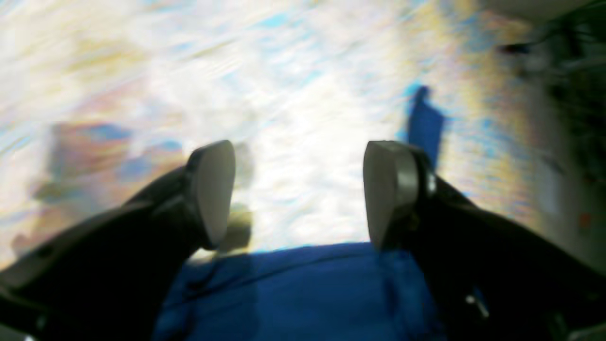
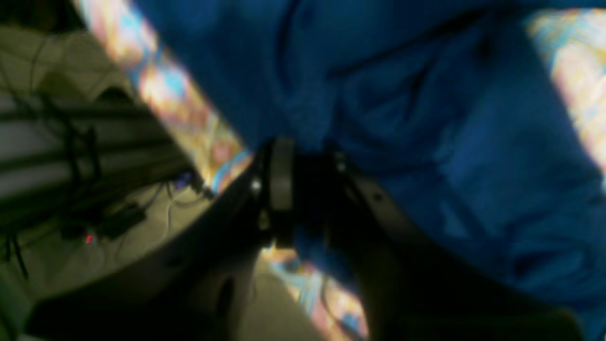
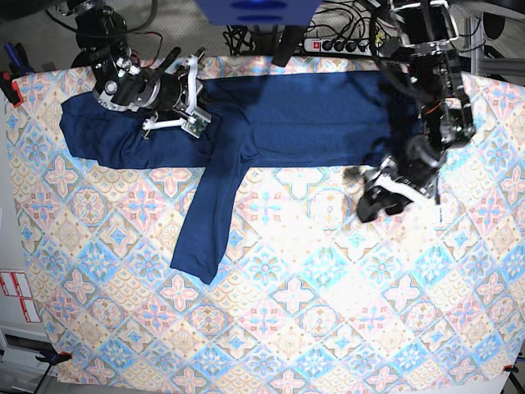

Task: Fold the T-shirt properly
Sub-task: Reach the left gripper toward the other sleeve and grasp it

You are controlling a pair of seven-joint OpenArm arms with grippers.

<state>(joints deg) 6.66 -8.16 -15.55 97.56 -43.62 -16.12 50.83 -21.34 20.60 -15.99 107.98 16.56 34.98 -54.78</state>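
The dark navy T-shirt (image 3: 295,115) lies spread along the far side of the table, one long sleeve (image 3: 205,222) hanging toward the middle. My right gripper (image 3: 201,115) is over the shirt's left part. In the right wrist view the right gripper (image 2: 307,189) is nearly shut and empty above the shirt's cloth (image 2: 426,142). My left gripper (image 3: 381,205) is open and empty over the tablecloth, just off the shirt's near right edge. In the blurred left wrist view the left gripper (image 1: 300,194) has its jaws wide apart, with the shirt's edge (image 1: 303,293) below them.
The pastel patterned tablecloth (image 3: 312,312) covers the table. A power strip (image 3: 336,43) and cables lie behind the far edge. A red wire shows by my arm. Floor and cables (image 2: 94,222) show beside the table's edge.
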